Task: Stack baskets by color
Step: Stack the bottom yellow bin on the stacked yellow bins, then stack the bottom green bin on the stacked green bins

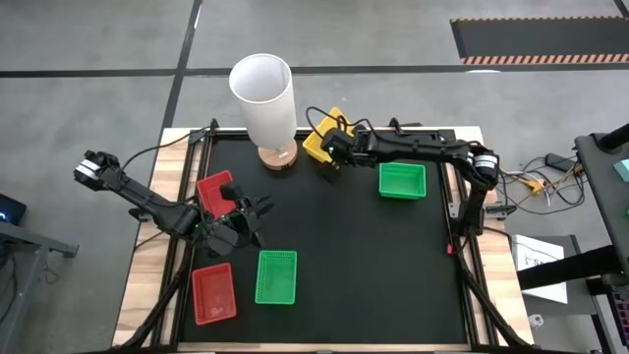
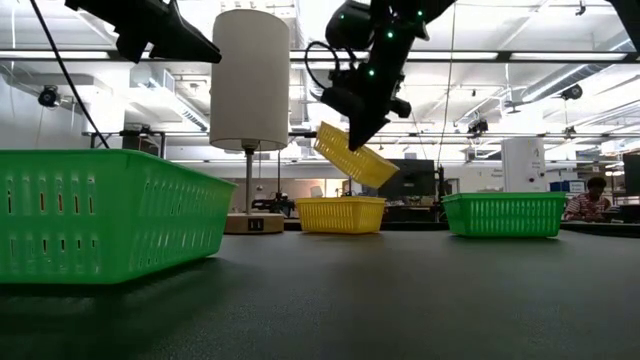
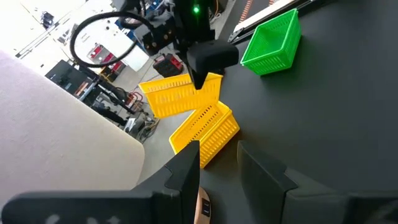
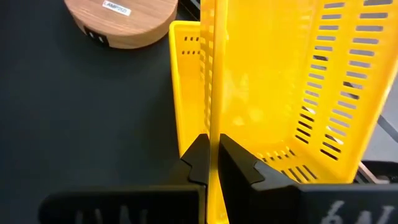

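Right now my right gripper is pinched on the wall of a yellow basket, holding it tilted in the air just above a second yellow basket beside the white cylinder. My left gripper hangs part-open, holding nothing, well apart from that cylinder.

White cylinder upright on round wooden base, table's far edge.

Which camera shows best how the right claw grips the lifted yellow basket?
The right wrist view: the right claw pinches the lifted yellow basket by its rim. The low view shows it hanging tilted above another yellow basket; the high view mostly hides it.
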Controlling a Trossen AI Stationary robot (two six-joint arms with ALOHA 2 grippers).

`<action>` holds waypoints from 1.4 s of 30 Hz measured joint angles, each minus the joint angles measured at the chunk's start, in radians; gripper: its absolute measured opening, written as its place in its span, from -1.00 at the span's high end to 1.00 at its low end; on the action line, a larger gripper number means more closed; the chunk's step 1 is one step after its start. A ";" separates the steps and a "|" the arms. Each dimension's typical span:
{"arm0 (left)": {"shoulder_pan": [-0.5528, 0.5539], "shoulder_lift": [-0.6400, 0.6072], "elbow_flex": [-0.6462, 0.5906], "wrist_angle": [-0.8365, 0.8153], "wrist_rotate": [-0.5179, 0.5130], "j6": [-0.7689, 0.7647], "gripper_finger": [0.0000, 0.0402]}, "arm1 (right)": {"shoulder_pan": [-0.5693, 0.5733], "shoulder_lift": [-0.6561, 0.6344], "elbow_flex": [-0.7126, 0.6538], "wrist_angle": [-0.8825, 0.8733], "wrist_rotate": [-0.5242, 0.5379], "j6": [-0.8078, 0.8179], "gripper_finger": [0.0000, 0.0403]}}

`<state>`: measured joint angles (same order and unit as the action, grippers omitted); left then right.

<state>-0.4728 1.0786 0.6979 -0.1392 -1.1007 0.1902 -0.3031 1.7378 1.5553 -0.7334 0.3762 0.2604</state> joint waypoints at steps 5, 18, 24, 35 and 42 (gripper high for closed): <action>0.000 0.000 0.000 0.000 0.000 0.000 0.54 | 0.002 0.000 -0.040 0.057 -0.001 -0.014 0.94; 0.000 0.000 -0.001 0.000 0.000 0.000 0.54 | 0.000 0.000 -0.136 0.200 0.016 -0.031 0.93; 0.000 0.000 -0.001 0.000 0.000 0.000 0.54 | -0.016 0.000 -0.138 0.195 0.018 0.011 0.80; 0.000 0.000 -0.001 0.000 0.000 -0.001 0.54 | -0.021 0.000 -0.138 0.193 0.018 0.009 0.48; 0.000 0.000 -0.001 0.000 0.000 -0.001 0.54 | -0.012 -0.004 -0.133 0.192 0.004 -0.021 0.59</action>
<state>-0.4728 1.0790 0.6968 -0.1393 -1.1007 0.1893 -0.3147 1.7337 1.4223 -0.5419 0.3800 0.2390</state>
